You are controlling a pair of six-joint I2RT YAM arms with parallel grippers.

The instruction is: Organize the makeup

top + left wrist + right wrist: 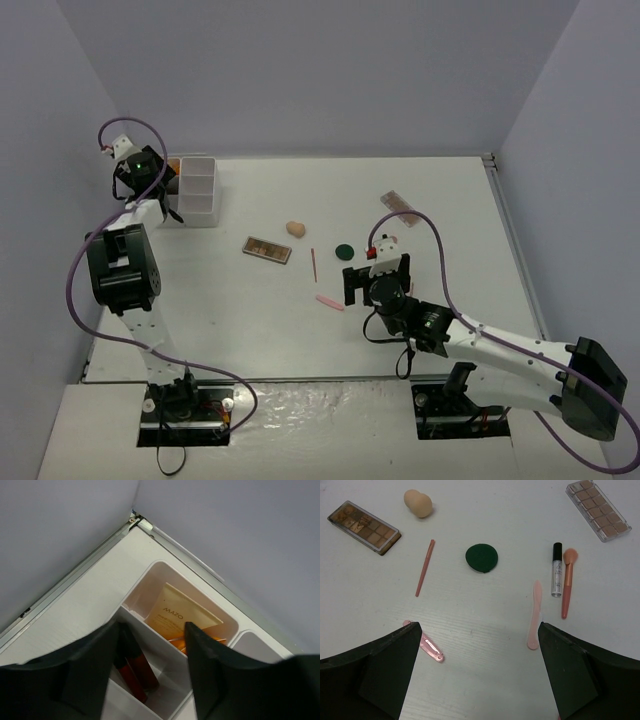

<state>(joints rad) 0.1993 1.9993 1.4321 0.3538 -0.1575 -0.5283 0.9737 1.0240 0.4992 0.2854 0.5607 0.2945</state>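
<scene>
My left gripper is open and empty, right over the white box at the far left. Inside the box lie a beige tube and two dark-red sticks, in separate compartments. My right gripper is open and empty above the table's middle. Ahead of it lie a brown palette, a beige sponge, a pink pencil, a dark-green compact, a pink clip, a pink spatula, a clear tube, a brush and a second palette.
The box stands near the back left corner, close to the side wall. The table's metal edge rail runs behind it. The right arm's cable loops over the table to the right of the loose items.
</scene>
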